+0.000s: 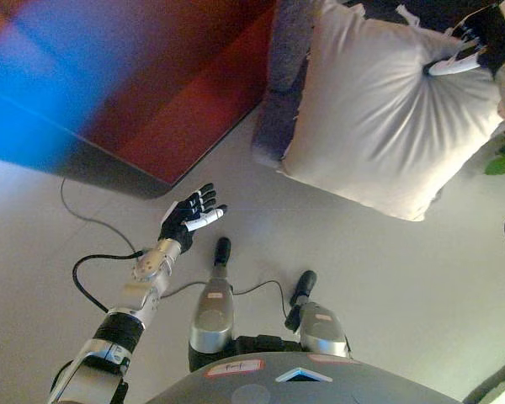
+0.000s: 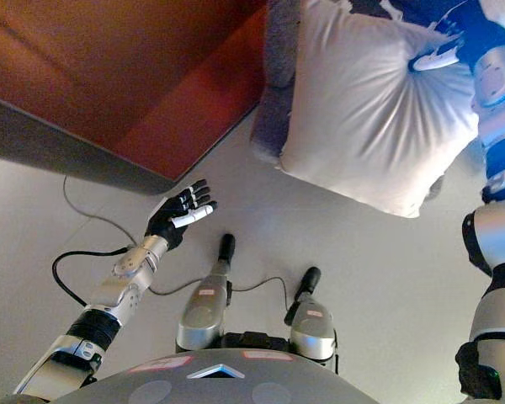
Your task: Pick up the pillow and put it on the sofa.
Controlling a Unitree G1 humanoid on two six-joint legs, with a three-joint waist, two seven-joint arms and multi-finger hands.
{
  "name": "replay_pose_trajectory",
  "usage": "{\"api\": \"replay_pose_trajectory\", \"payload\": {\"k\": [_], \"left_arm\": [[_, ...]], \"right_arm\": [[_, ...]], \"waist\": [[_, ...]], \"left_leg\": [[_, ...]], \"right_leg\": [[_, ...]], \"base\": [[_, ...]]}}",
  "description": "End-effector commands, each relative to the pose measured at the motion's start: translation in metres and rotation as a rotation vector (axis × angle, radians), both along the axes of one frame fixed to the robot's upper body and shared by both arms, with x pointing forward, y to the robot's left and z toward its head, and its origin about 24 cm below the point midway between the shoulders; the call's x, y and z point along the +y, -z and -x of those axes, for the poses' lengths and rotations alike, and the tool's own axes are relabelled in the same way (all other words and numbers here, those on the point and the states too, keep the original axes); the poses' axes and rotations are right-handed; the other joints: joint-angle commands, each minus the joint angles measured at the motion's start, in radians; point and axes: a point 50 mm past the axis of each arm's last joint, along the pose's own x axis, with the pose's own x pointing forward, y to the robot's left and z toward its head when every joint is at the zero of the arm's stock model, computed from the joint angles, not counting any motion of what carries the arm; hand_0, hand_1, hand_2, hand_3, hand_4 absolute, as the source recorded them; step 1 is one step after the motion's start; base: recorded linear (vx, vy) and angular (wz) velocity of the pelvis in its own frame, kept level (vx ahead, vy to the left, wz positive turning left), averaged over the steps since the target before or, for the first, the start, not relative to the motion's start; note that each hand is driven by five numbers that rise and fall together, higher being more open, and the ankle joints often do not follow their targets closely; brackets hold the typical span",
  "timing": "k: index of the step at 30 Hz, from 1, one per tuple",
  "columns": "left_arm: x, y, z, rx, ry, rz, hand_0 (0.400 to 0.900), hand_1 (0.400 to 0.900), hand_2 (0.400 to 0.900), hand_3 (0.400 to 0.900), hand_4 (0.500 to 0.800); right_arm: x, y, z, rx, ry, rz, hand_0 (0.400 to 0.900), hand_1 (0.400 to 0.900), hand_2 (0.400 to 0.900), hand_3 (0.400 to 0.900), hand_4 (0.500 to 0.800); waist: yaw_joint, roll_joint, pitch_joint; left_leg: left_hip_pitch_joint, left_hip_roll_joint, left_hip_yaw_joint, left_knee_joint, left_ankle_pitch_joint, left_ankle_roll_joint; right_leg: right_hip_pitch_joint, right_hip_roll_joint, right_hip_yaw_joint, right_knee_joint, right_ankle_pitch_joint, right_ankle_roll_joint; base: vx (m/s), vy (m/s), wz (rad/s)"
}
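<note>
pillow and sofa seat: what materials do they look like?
Pillow: soft white woven cloth over loose filling, judging by creases radiating from where the right hand pinches it. Sofa: grey-blue fabric upholstery.

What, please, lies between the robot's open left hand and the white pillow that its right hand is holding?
Only bare pale floor lies between the left hand and the pillow, which the right hand grips. The right eye view shows this best.
</note>
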Motion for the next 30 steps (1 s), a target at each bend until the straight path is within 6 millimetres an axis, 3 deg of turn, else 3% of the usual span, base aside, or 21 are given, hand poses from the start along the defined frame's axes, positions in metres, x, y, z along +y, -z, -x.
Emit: {"api": "replay_pose_trajectory", "payload": {"k": [1, 3, 10, 18, 22, 28, 29, 30], "left_arm": [[-0.007, -0.026, -0.009, -0.128, 0.112, -0.002, 0.900, 0.900, 0.900, 0.900, 0.800], [-0.010, -0.028, -0.011, -0.132, 0.117, 0.004, 0.900, 0.900, 0.900, 0.900, 0.800], [-0.017, -0.023, -0.012, -0.110, 0.116, 0.008, 0.900, 0.900, 0.900, 0.900, 0.800], [-0.008, -0.020, -0.013, -0.104, 0.049, -0.013, 0.900, 0.900, 0.900, 0.900, 0.800], [0.001, -0.014, -0.010, -0.083, -0.013, -0.026, 0.900, 0.900, 0.900, 0.900, 0.800], [0.008, -0.008, -0.006, -0.066, -0.069, -0.042, 0.900, 0.900, 0.900, 0.900, 0.800], [0.009, -0.007, -0.005, -0.063, -0.066, -0.046, 0.900, 0.900, 0.900, 0.900, 0.800], [0.010, -0.005, -0.003, -0.060, -0.074, -0.058, 0.900, 0.900, 0.900, 0.900, 0.800]], "right_arm": [[0.008, -0.111, 0.010, -0.393, 0.032, 0.026, 0.900, 0.900, 0.900, 0.900, 0.800], [0.006, -0.118, 0.014, -0.451, 0.045, -0.026, 0.900, 0.900, 0.900, 0.900, 0.800], [0.020, -0.105, 0.002, -0.417, 0.018, -0.048, 0.900, 0.900, 0.900, 0.900, 0.800], [0.051, -0.093, -0.008, -0.499, -0.143, -0.176, 0.900, 0.900, 0.900, 0.900, 0.800], [0.071, -0.075, -0.007, -0.531, -0.280, -0.234, 0.900, 0.900, 0.900, 0.900, 0.800], [0.084, 0.000, 0.009, -0.484, -0.391, -0.415, 0.900, 0.900, 0.900, 0.900, 0.800], [0.083, 0.003, 0.010, -0.482, -0.387, -0.418, 0.900, 0.900, 0.900, 0.900, 0.800], [0.087, 0.036, 0.021, -0.438, -0.412, -0.501, 0.900, 0.900, 0.900, 0.900, 0.800]], "waist": [[0.051, -0.058, -0.125], [0.056, -0.052, -0.128], [0.059, -0.056, -0.137], [0.025, -0.079, -0.160], [-0.014, -0.089, -0.178], [-0.060, -0.093, -0.204], [-0.056, -0.096, -0.206], [-0.074, -0.095, -0.217]], "left_leg": [[0.017, 0.030, -0.016, -0.026, -0.004, -0.076], [0.007, 0.027, -0.031, -0.030, 0.001, -0.078], [0.034, 0.024, -0.044, -0.024, -0.016, -0.066], [0.084, 0.018, 0.002, 0.002, -0.071, -0.038], [0.112, 0.017, 0.041, 0.027, -0.103, -0.023], [0.160, 0.024, 0.095, 0.033, -0.128, -0.013], [0.162, 0.025, 0.096, 0.032, -0.128, -0.013], [0.173, 0.025, 0.110, 0.026, -0.129, -0.011]], "right_leg": [[-0.070, -0.037, 0.016, 0.036, 0.080, 0.051], [-0.069, -0.037, 0.004, 0.028, 0.080, 0.053], [-0.022, -0.037, -0.008, 0.020, 0.073, 0.052], [0.000, -0.048, 0.044, 0.019, 0.074, 0.054], [-0.002, -0.053, 0.089, 0.027, 0.073, 0.052], [0.009, -0.055, 0.131, 0.030, 0.072, 0.054], [0.009, -0.055, 0.132, 0.029, 0.071, 0.054], [0.008, -0.056, 0.140, 0.031, 0.071, 0.056]], "base": [[-0.02, -0.025, 0.43], [0.05, -0.003, 0.25], [0.04, 0.001, 0.03], [0.01, 0.044, -0.25], [-0.01, 0.064, -0.38], [-0.01, 0.047, -0.31], [-0.02, 0.052, -0.24], [-0.01, 0.034, -0.14]]}}
